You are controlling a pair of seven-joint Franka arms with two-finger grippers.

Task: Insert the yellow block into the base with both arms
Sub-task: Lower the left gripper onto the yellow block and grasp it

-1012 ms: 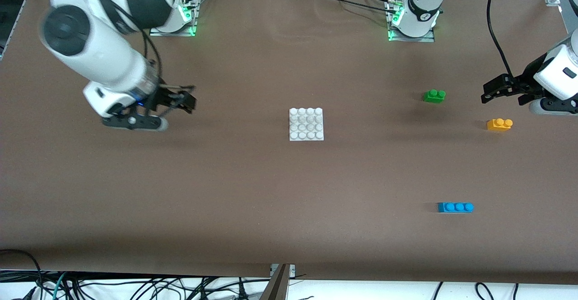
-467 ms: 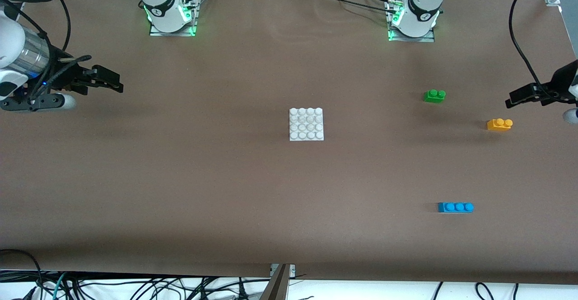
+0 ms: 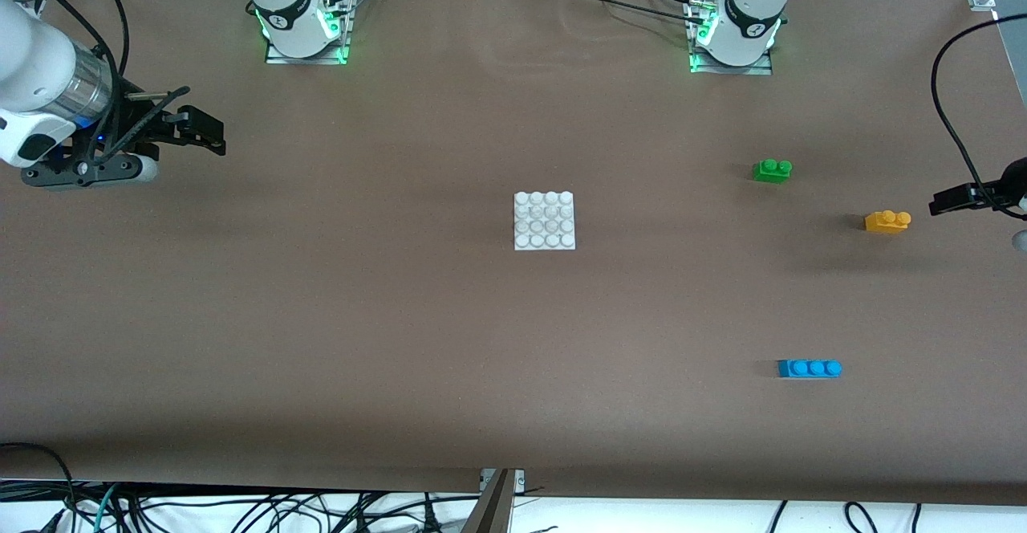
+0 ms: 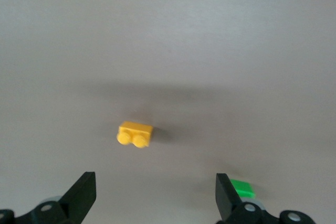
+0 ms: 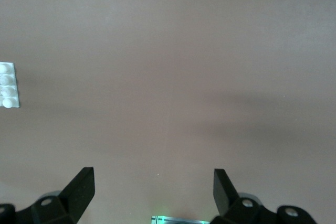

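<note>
**Bench stock: both claws released**

Yellow block (image 3: 886,221): flat on bench (image 3: 401,340), toward left arm's end, untouched. Base (image 3: 545,221): mid-bench. Left claw (image 4: 152,195): spread wide above the block (holding nothing). Right claw (image 5: 152,192): spread, over bare bench at right arm's end.

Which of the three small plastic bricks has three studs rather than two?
The blue plastic brick, the longest, lying nearest the front camera. The green brick and the orange-yellow brick each have two studs.
</note>
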